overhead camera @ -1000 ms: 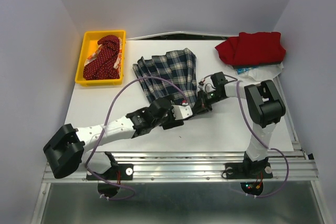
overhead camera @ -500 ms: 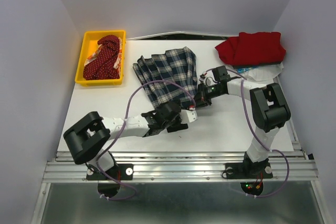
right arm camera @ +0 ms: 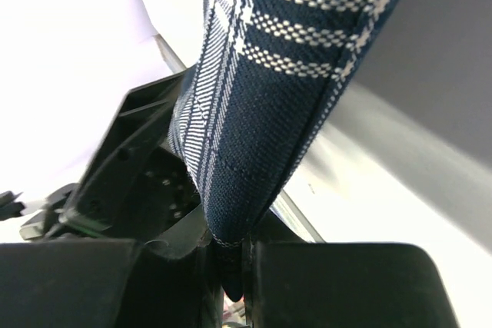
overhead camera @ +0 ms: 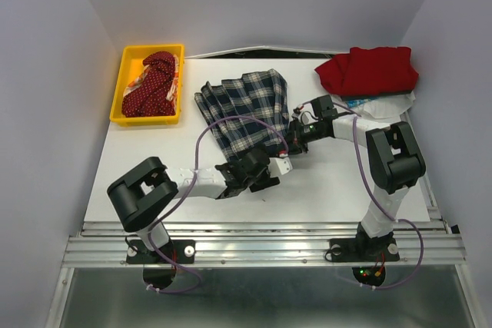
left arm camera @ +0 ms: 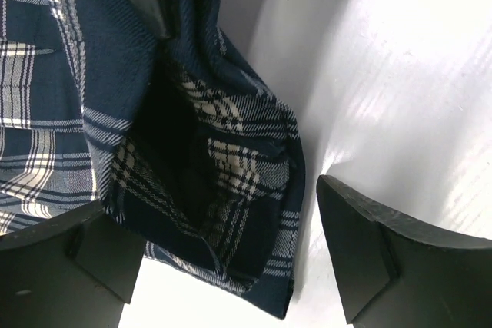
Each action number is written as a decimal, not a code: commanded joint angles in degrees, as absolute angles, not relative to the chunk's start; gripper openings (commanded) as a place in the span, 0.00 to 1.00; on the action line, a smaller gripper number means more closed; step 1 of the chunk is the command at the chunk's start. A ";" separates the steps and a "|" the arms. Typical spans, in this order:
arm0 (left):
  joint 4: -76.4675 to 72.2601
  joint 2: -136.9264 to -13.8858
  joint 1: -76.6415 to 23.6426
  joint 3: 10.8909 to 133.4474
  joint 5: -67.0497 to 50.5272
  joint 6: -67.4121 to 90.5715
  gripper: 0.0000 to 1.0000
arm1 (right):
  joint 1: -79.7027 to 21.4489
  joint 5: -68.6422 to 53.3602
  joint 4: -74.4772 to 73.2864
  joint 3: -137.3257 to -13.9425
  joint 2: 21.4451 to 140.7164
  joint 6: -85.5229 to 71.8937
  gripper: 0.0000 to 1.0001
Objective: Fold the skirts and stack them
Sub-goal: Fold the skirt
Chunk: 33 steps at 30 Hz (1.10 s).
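Note:
The navy/green/white plaid skirt (overhead camera: 246, 105) lies spread in the middle of the table. My right gripper (overhead camera: 291, 144) is shut on its near right hem, and the cloth rises pinched between the fingers in the right wrist view (right arm camera: 231, 263). My left gripper (overhead camera: 281, 165) is open just below it. In the left wrist view the skirt's hanging corner (left arm camera: 231, 213) lies between the left gripper's (left arm camera: 223, 266) spread fingers (left arm camera: 384, 266). The plain red skirt (overhead camera: 369, 71) lies folded at the back right. The dark red dotted skirt (overhead camera: 154, 86) fills a yellow bin.
The yellow bin (overhead camera: 120, 90) stands at the back left, with a bit of cream cloth (overhead camera: 138, 78) beside the dotted skirt. White and blue material (overhead camera: 377, 102) lies under the red skirt's front edge. Grey walls close in the table on three sides.
My left arm has swung its elbow in towards the right and its gripper has closed in under the skirt's near right corner. My right gripper has shifted slightly back with the hem.

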<state>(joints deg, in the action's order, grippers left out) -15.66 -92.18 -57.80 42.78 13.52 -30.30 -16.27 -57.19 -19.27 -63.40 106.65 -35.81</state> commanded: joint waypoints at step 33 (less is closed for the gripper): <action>-2.56 -88.87 -56.78 49.48 8.54 -29.09 0.00 | -11.79 -60.49 -31.00 -73.16 102.74 -18.75 0.67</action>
<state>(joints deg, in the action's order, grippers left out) -10.13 -93.58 -56.84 47.03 13.06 -27.57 -15.27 -60.69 -17.02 -63.53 104.71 -39.48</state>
